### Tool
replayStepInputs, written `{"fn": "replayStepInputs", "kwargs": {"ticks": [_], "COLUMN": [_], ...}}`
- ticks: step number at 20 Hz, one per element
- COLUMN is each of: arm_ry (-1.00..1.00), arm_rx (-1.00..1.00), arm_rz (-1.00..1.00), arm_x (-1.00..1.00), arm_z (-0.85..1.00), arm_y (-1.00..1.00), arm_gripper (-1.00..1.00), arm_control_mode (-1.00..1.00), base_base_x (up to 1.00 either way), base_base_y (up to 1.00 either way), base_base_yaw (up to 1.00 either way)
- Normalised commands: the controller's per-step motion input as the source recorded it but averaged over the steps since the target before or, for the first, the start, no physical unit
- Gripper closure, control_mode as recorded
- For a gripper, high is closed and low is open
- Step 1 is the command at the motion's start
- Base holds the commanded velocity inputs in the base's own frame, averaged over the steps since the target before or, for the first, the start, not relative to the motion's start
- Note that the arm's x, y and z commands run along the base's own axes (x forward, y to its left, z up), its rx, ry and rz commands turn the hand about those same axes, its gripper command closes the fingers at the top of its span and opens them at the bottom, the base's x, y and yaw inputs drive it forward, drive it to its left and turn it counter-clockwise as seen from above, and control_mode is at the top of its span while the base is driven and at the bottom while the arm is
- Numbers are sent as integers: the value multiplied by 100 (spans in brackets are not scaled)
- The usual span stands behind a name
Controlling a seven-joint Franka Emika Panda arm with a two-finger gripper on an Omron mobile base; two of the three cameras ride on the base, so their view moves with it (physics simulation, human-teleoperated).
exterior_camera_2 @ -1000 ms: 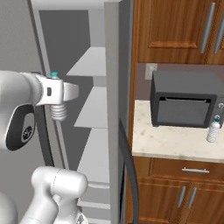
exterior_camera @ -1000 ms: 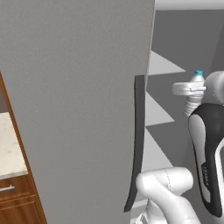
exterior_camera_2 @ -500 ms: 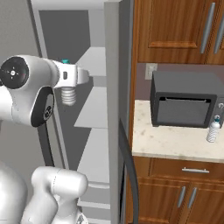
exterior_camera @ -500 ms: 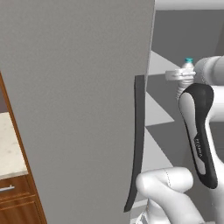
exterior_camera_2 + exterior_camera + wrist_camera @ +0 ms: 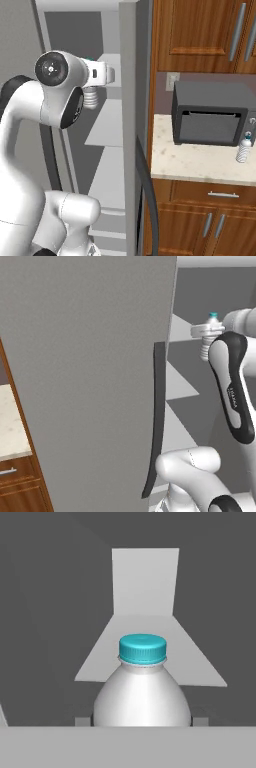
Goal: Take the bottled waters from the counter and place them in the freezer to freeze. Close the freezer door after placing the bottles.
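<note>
My gripper [image 5: 142,721] is shut on one bottled water [image 5: 142,694], white and ribbed with a teal cap [image 5: 142,648]. The bottle [image 5: 205,348] hangs upright in the gripper [image 5: 202,331] in front of the open freezer [image 5: 107,130], level with an upper white shelf [image 5: 150,647]. In the right base view the hand [image 5: 100,75] hides most of the bottle [image 5: 90,97]. The freezer door [image 5: 90,381] stands swung wide open, its dark bar handle [image 5: 157,421] right of the arm. A second bottled water [image 5: 243,148] stands on the counter [image 5: 195,162].
A grey toaster oven [image 5: 210,115] sits on the counter beside the second bottle, under brown wooden wall cabinets [image 5: 200,30]. Drawers and cabinet doors [image 5: 220,220] lie below. The open freezer door's edge [image 5: 129,125] stands right of my arm. White shelves step down inside the freezer.
The arm has lifted the held bottle and carried it forward, toward the freezer's upper shelf. The door and the counter bottle have not moved.
</note>
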Motion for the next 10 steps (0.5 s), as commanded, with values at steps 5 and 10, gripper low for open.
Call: {"fn": "replayStepInputs", "kwargs": {"ticks": [5,10], "arm_ry": [0,0], "arm_rx": [0,0], "arm_rz": [0,0], "arm_x": [64,54], "arm_z": [6,0], "arm_y": [0,0], "arm_gripper": [100,100], "arm_control_mode": [-100,-100], "base_base_x": [0,0], "base_base_y": [0,0], "base_base_yaw": [0,0]}}
